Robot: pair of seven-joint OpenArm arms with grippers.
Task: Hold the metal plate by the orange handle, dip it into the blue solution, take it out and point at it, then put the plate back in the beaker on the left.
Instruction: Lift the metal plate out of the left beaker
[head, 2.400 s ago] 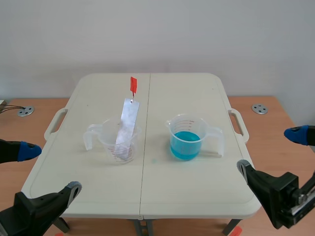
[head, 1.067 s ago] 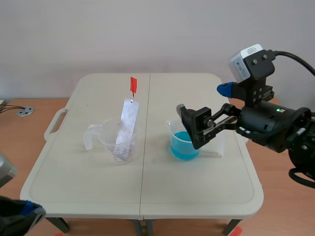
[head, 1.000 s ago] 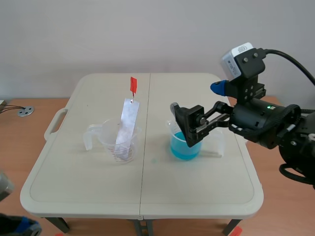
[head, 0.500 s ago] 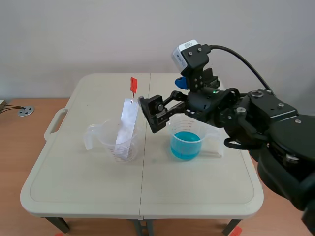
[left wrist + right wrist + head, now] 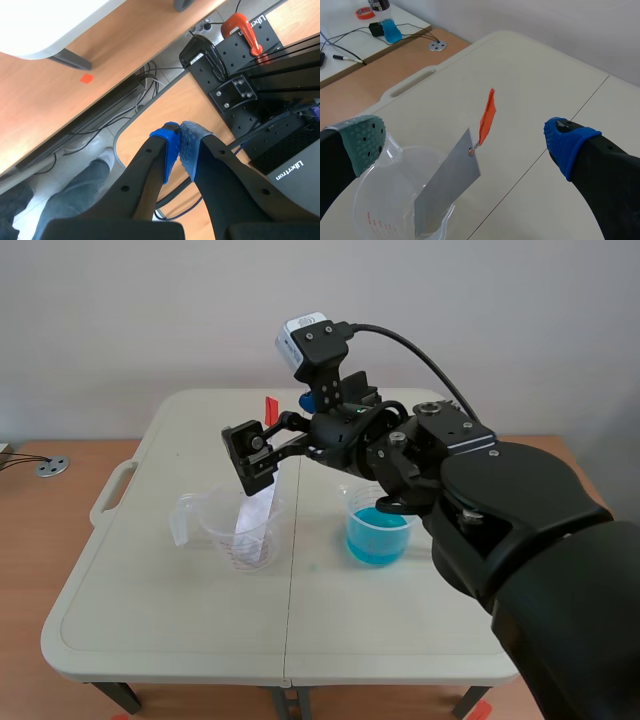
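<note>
Jaws on the right arm point(image 5: 400, 440) are spread wide, grey-green pad point(image 5: 365, 142) on one side and blue pad point(image 5: 567, 142) on the other. The orange handle point(image 5: 487, 116) shows in the gap between them, touching neither, so the right jaws grip nothing. The metal plate point(image 5: 447, 187) stands tilted in the clear beaker point(image 5: 225, 530) on the left of the surface point(image 5: 170, 610). It leans on the rim, plain shiny grey, handle hooked to its top by a little ring. The beaker of blue solution point(image 5: 378, 530) is near it on the right. As for the left jaws, they're pressed together on nothing, blue pads point(image 5: 167, 150) touching, down off the surface over the floor.
</note>
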